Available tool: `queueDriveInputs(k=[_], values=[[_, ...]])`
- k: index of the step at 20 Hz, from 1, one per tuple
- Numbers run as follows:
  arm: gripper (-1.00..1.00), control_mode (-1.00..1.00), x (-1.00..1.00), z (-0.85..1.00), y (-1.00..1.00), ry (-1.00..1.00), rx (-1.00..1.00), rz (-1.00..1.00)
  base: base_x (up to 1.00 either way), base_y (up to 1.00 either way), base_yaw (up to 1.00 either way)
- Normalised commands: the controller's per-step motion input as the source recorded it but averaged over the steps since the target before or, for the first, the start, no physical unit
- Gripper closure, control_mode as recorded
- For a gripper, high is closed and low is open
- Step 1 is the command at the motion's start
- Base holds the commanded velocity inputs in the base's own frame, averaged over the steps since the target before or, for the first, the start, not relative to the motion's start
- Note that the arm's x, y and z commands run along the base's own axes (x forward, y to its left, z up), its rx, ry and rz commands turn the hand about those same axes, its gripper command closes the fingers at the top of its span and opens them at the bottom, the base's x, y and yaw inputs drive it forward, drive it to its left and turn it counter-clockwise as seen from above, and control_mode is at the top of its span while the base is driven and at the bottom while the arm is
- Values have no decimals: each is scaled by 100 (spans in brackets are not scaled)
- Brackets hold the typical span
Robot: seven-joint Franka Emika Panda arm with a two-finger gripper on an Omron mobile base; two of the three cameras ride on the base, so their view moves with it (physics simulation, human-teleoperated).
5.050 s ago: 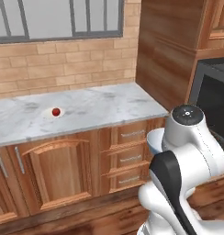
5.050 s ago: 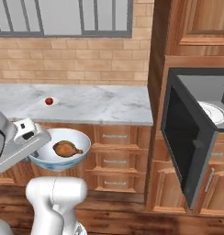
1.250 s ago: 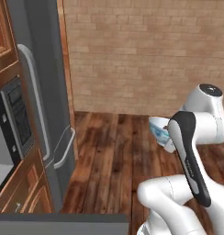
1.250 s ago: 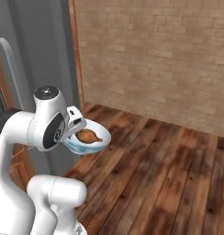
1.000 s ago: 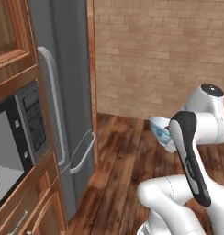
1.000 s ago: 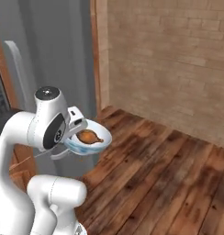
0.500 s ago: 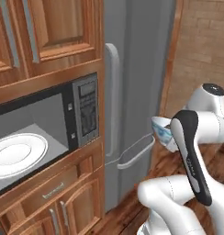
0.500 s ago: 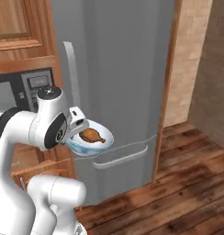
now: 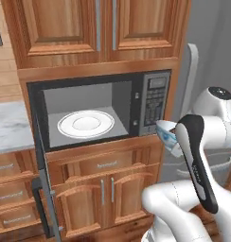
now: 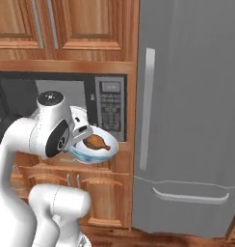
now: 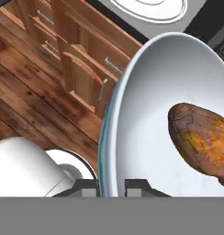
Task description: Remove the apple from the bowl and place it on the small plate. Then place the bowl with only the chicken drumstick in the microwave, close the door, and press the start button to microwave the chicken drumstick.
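Claw (image 11: 111,186) stays clamped on the bowl (image 10: 93,152) rim; microwave (image 9: 101,113) has swung into view, open for loading.

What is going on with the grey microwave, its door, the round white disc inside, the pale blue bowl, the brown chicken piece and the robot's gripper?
Grey microwave: open, cavity exposed.
Dark-windowed door: swung wide open to the left.
Round white turntable disc: lying flat inside, nothing on it.
Pale grey-blue bowl: lifted in the air in front of the microwave, gripped by its rim.
Golden-brown chicken drumstick: lying in the bowl, alone.
Gripper: shut on the bowl's rim.
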Motion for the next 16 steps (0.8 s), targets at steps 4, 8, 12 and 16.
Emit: queueDriveInputs(k=[4, 8, 12, 16], values=[[100, 100, 0, 0, 0, 0, 0, 0, -13, 5, 65], [100, 100, 0, 0, 0, 0, 0, 0, 16, 32, 56], [100, 100, 0, 0, 0, 0, 0, 0, -5, -5, 34], [100, 100, 0, 0, 0, 0, 0, 0, 5, 0, 19]])
